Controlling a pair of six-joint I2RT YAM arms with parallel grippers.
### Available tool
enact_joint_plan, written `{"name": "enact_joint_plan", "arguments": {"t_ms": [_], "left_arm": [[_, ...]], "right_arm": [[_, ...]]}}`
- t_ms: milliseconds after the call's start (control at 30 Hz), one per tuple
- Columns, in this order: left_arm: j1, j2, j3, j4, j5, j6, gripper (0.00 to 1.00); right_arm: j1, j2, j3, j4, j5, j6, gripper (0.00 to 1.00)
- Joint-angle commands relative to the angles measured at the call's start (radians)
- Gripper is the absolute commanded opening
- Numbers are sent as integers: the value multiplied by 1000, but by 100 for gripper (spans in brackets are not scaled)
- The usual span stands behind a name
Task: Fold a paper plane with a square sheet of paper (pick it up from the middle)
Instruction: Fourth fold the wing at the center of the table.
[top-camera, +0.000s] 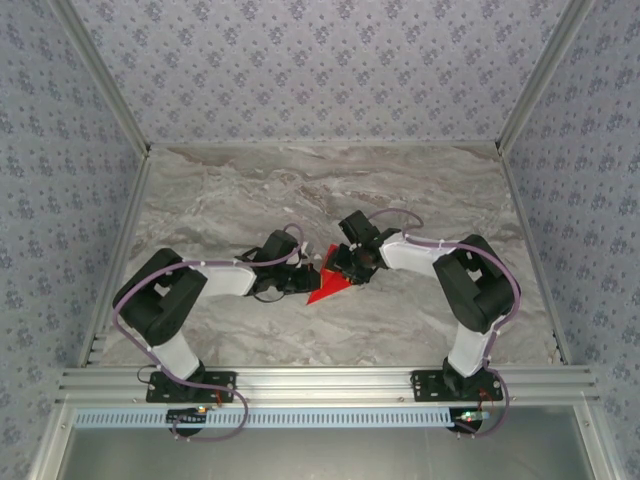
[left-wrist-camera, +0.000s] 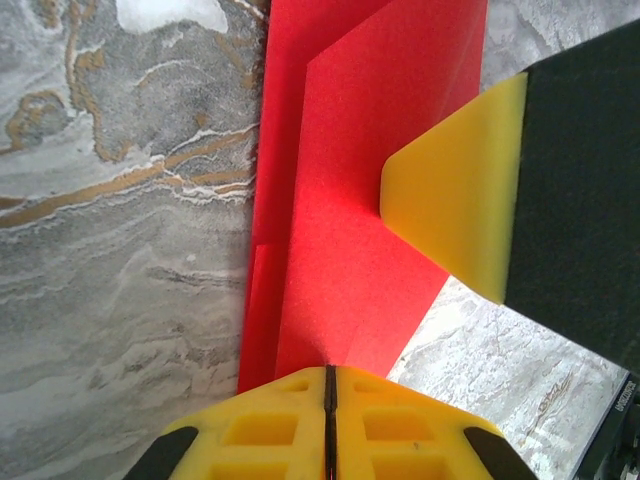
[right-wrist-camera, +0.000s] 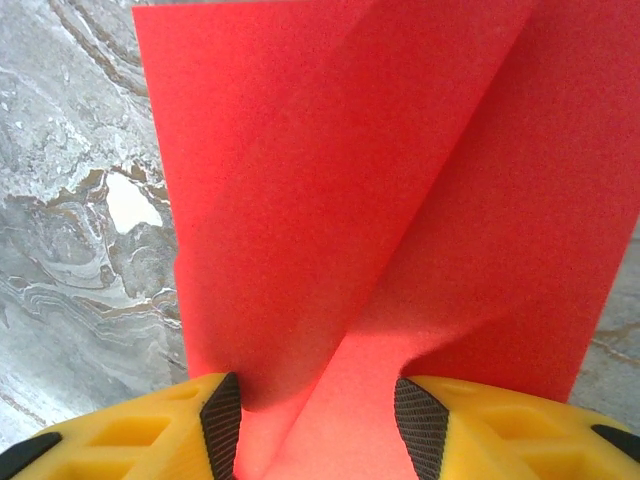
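Left tool (left-wrist-camera: 328, 388) first: its yellow fingers are pressed flat together, and the near edge of the thin bright red sheet of paper (left-wrist-camera: 350, 200) runs right into the seam, so it's pinching the paper. From the left wrist camera the sheet stretches away from the fingers with creased, overlapping layers, one straight edge lying along the marble on the left.

One yellow finger (left-wrist-camera: 450, 210) of the right tool comes in from the right side of that view, its tip resting on top of the red layers.

Right tool (right-wrist-camera: 320, 420): jaws roughly half apart, with the folded sheet of paper (right-wrist-camera: 350, 200) lying flat beneath and between the two dark pads. The paper isn't gripped on this side.

From the top camera, the left tool (top-camera: 300, 270) and right tool (top-camera: 347, 266) meet nose to nose near the middle of the surface, with the sheet of paper (top-camera: 325, 288) between and just below them, a red point sticking out toward the arm bases.

Everything sits on a grey marble-pattern surface (top-camera: 420, 190) with brownish veins. Walls covered in grey-blue flowered wallpaper (top-camera: 320, 60) box it in on three sides, and an aluminium rail (top-camera: 330, 381) runs along the near edge where both arms are bolted.
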Motion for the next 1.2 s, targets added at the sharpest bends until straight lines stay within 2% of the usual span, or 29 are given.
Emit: {"name": "enact_joint_plan", "arguments": {"t_ms": [0,733,1167], "left_arm": [[3,17,20,-34,-16,26,8],[14,28,18,-46,-21,24,8],[13,38,23,-46,-11,28,8]], "right_arm": [[3,124,-61,-142,101,13,51],[2,216,12,-214,77,-11,54],[3,235,15,-229,83,-5,45]]}}
